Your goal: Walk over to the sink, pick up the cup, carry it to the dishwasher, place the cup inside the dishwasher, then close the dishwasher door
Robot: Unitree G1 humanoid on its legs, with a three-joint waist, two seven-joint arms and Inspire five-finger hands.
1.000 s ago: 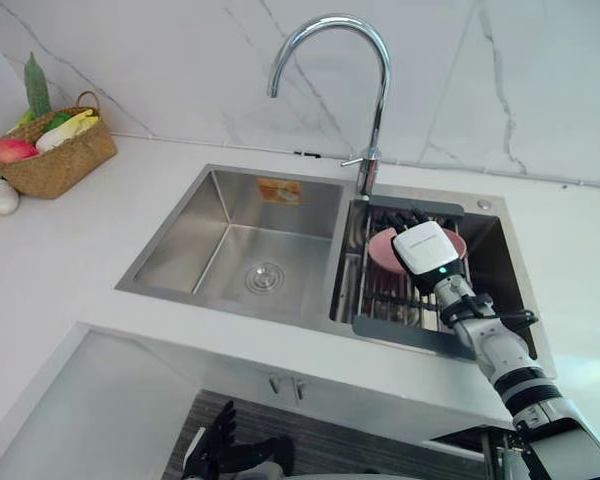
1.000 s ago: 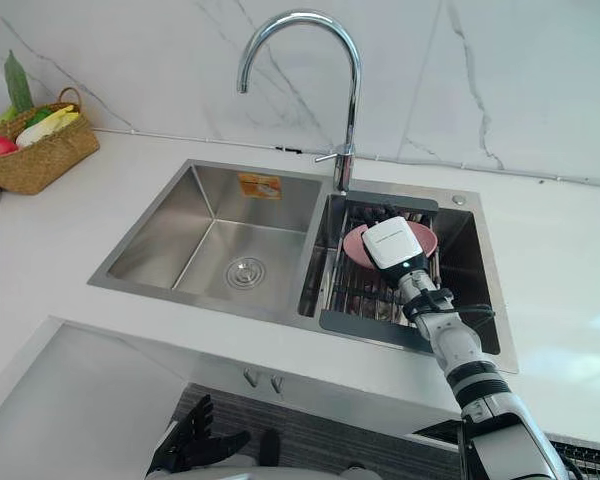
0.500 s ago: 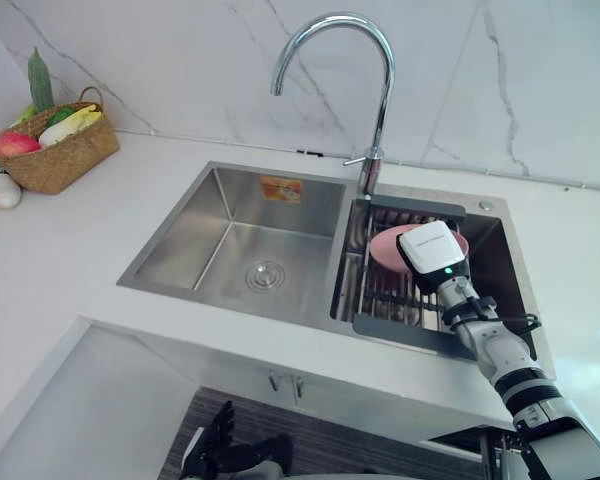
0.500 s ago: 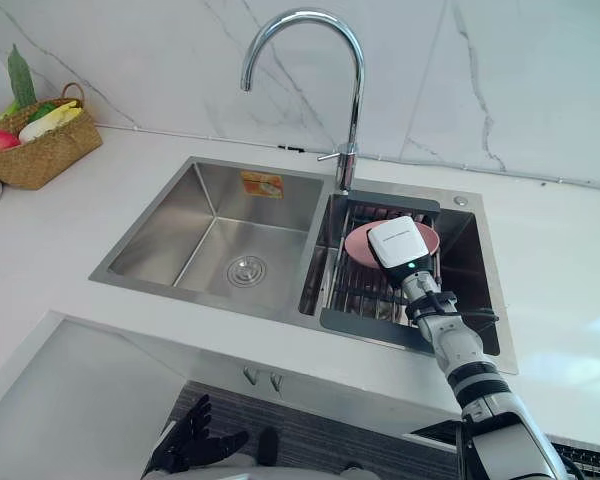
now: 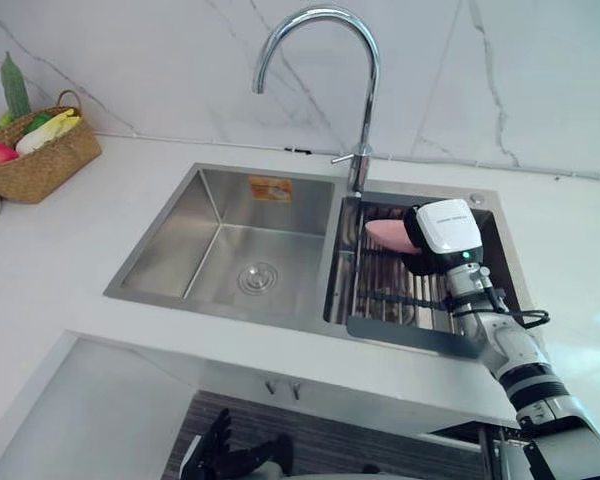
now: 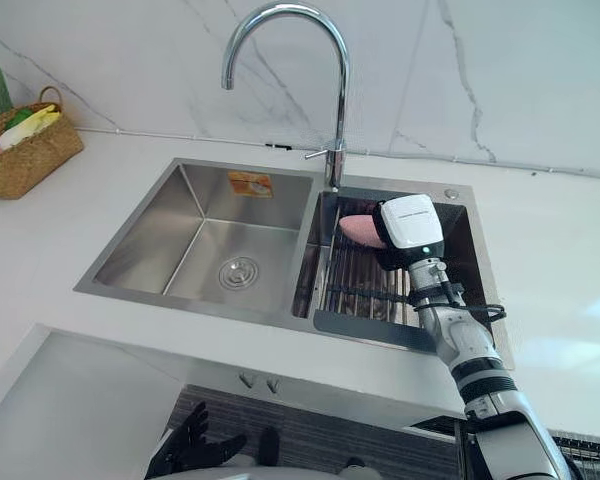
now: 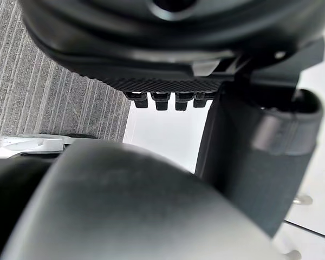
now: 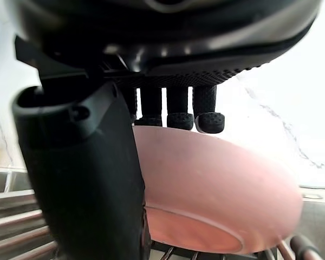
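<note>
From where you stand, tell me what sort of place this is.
Most likely a home kitchen: a two-basin steel sink with a tall curved tap set in a white counter, a wicker basket of vegetables by the marble-look wall, and a pink cup in the right hand over the dish rack.

Kitchen. Evidence: twin-bowl steel sink (image 5: 170,245), gooseneck tap (image 5: 370,110), white countertop (image 5: 50,270), marble-look wall (image 5: 520,80), wicker basket (image 5: 35,165) of vegetables.

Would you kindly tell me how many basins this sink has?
2. The left basin has a round drain in its floor. The right basin holds a wire rack, over which the right hand grips the pink cup.
</note>
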